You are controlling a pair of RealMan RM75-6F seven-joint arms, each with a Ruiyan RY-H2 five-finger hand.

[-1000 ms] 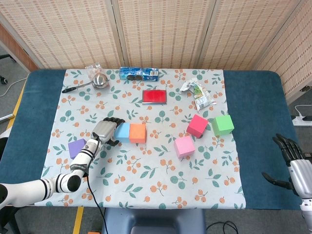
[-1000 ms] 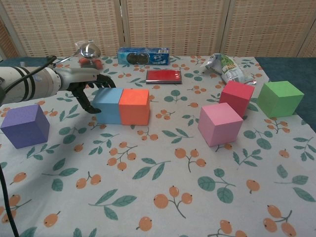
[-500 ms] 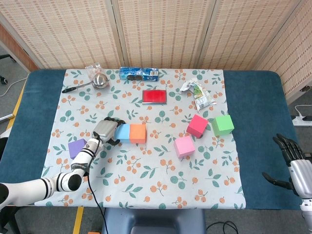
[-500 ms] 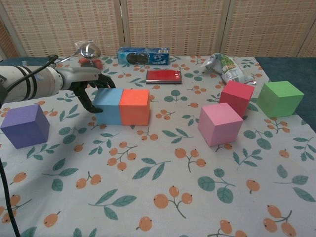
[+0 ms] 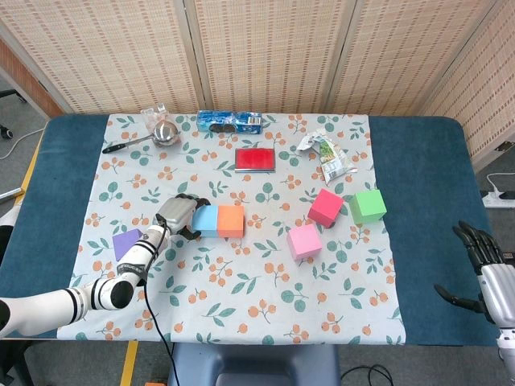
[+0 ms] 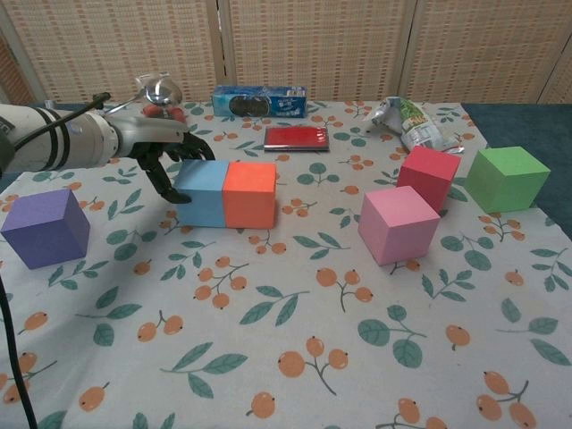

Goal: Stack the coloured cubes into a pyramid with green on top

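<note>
L hand [image 6: 165, 154] touching blue cube [image 6: 202, 192]

Matt cubes [image 6: 398, 223]; printed cloth [image 6: 295, 357]; glossy metal ladle [image 5: 165, 132] (reflective bowl).

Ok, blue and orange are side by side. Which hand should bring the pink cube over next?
Probably the left hand: it sits at the blue cube, nearer the pink cube. The right hand hangs open off the table's right edge.
</note>
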